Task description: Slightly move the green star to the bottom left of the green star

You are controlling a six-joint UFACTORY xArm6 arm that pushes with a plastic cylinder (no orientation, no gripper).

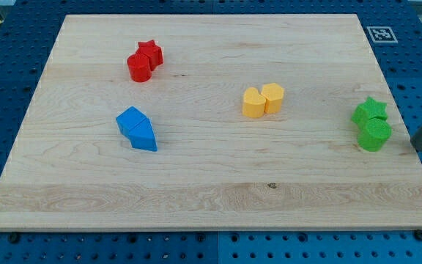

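Note:
The green star point(369, 111) lies near the right edge of the wooden board point(211, 183). A second green block point(374, 135), rounded in shape, touches it just below. My rod comes in from the view's right edge and my tip point(419, 149) rests to the right of the rounded green block, a little lower than it, with a gap between them. The tip is to the lower right of the green star and touches no block.
A red star point(150, 53) and a red rounded block point(139, 67) sit together at the upper left. Two blue blocks point(137, 128) sit at the middle left. Two yellow blocks point(263, 100) sit right of centre. A tag point(380, 34) marks the top right corner.

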